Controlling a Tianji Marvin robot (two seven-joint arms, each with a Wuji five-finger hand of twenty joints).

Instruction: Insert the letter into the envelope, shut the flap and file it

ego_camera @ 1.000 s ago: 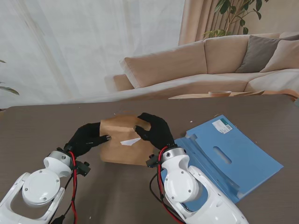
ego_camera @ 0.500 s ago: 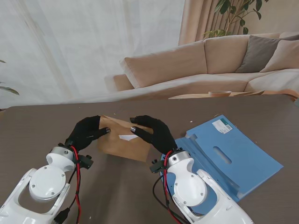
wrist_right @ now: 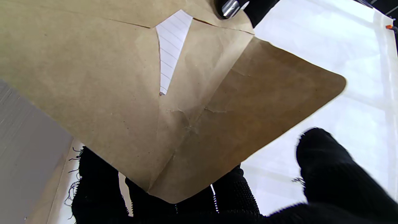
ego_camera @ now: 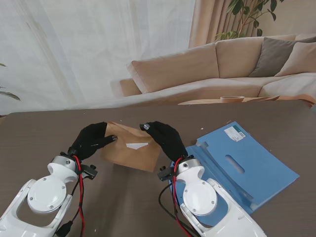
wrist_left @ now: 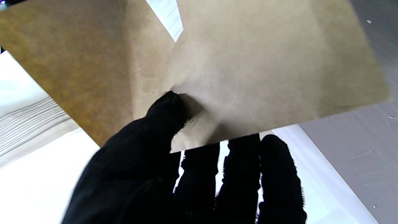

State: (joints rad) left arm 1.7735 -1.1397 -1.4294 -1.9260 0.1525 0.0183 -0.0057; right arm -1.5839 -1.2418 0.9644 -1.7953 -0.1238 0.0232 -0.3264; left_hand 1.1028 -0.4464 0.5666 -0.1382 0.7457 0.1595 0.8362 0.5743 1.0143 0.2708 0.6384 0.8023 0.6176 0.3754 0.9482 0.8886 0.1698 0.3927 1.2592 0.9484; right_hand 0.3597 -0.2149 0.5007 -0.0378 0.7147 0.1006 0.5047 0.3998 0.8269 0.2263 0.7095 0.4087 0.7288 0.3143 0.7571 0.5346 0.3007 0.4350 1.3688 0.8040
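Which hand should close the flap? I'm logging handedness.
Probably the right hand: its fingers sit at the envelope top edge by the flap, while the left hand pinches the side.

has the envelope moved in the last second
Yes. The envelope has tipped flatter and its near edge has pulled farther from me, judged against the blue folder, which has stayed put.

Stand camera looks down; both wrist cameras closely share the envelope (ego_camera: pixel 131 146).
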